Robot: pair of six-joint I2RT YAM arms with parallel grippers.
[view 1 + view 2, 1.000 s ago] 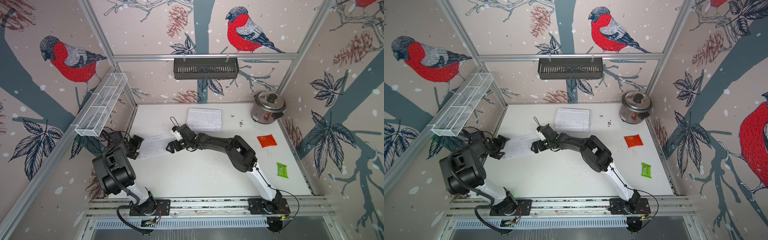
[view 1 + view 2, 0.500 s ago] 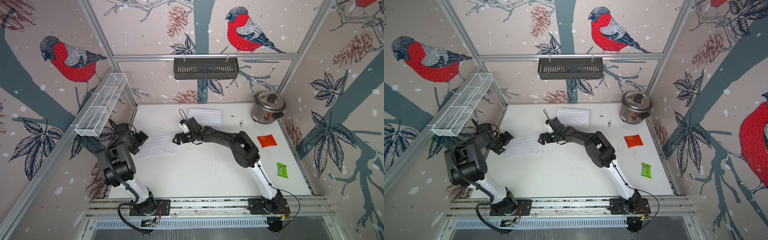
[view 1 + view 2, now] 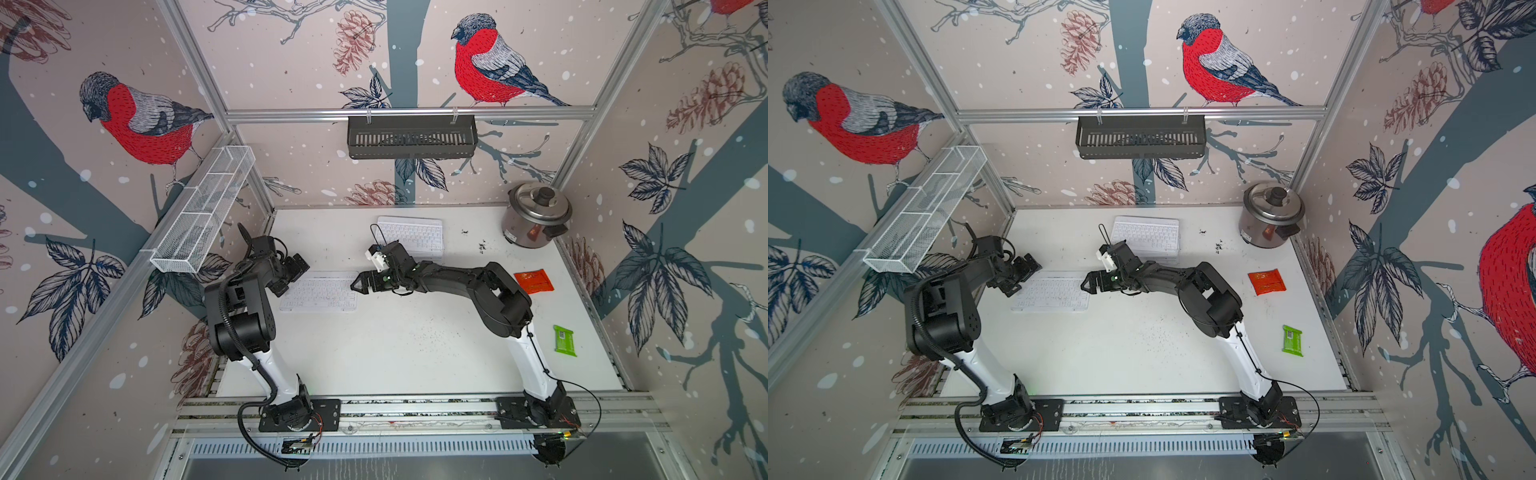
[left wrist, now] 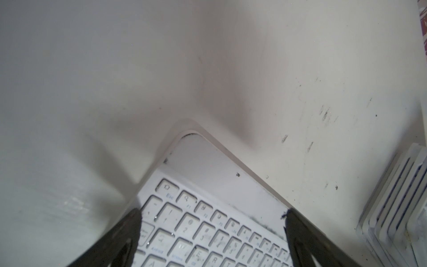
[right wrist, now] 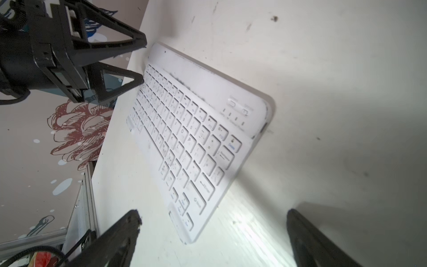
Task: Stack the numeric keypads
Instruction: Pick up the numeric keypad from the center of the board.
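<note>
pile: pile of keypads (image 3: 411,235) at the back-centre of the table (image 3: 415,353), not far from the rice cooker (image 3: 536,216). Several layered edges show at the edge of the left wrist view, but the count is not readable.
loose keypad: one white loose keypad (image 3: 320,293) lies key-side up in the open, well apart from the pile and not yet stacked.
left gripper: left gripper (image 3: 293,274) has its jaws spread wide at the loose keypad's short end. In its wrist view a corner of the keypad sits between the fingers (image 4: 129,231) with no pinch on it.
right gripper: right gripper (image 3: 358,284) is spread wide and empty, just beside the opposite short end.
other keypads: none seen elsewhere on the table in both top views.
done: most of it, judging by the pile.
left to do: probably this one keypad only — grasp it, lift it, carry it back to the pile and set it down square.
clutter: red packet (image 3: 534,281) and green packet (image 3: 564,340) on the right side, clear of the work.
</note>
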